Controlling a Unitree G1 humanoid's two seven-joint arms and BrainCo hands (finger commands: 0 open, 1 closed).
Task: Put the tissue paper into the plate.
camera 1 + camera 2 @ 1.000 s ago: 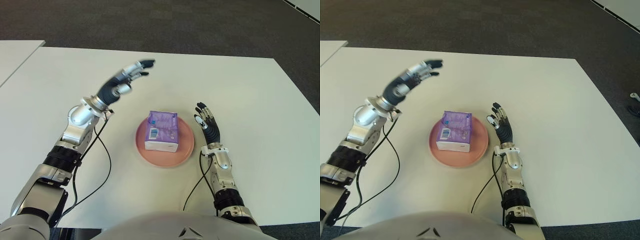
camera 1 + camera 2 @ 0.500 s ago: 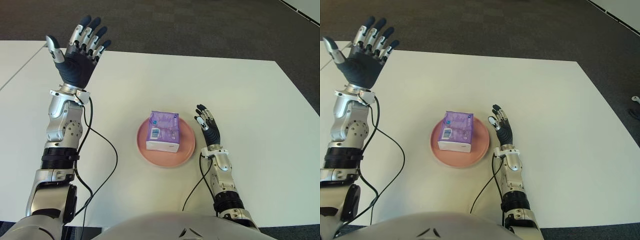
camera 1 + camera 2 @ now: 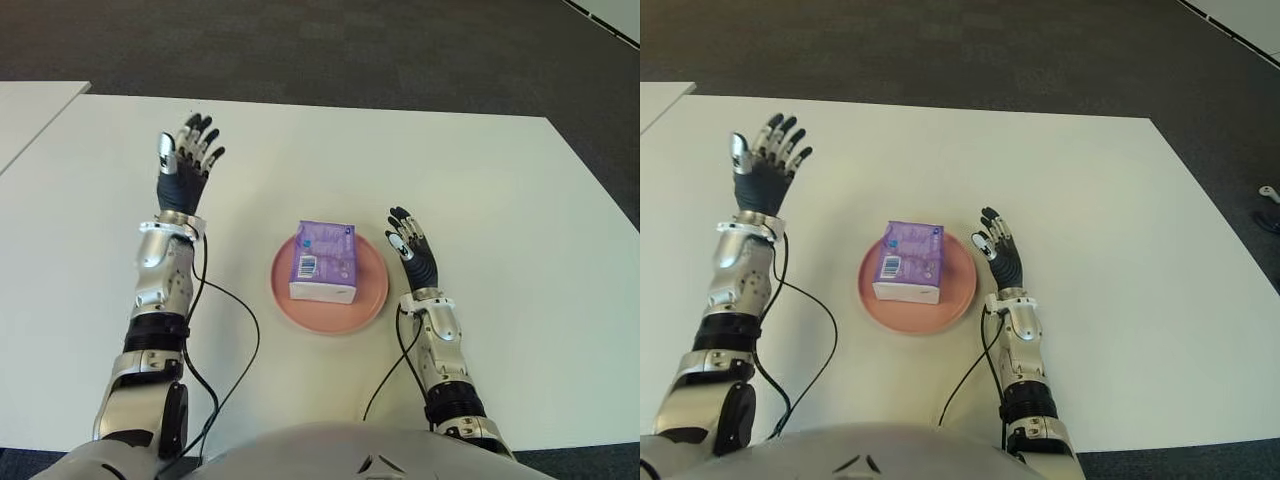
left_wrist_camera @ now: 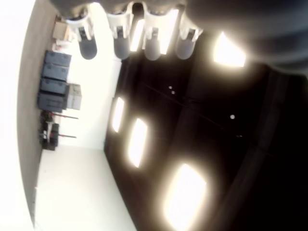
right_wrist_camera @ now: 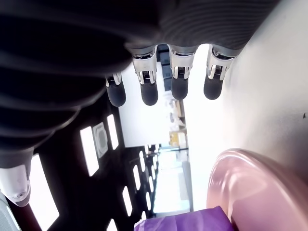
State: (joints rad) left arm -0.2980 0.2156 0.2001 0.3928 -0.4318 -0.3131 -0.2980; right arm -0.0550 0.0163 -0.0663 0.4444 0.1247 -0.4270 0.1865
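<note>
The tissue pack (image 3: 324,262) lies in the pink plate (image 3: 374,296) on the table (image 3: 500,180). Left hand (image 3: 184,165) is raised, fingers spread, empty; right hand (image 3: 414,250) just beside the plate, released.

Left hand (image 3: 183,165) has moved: 1 s ago it reached high across the table just beyond the plate (image 3: 371,299), fingers pointing sideways; half a second ago it was raised high and far out to the plate's left, palm spread. Now it's come back in nearer the plate, forearm upright, fingers still spread, holding nothing.
</note>
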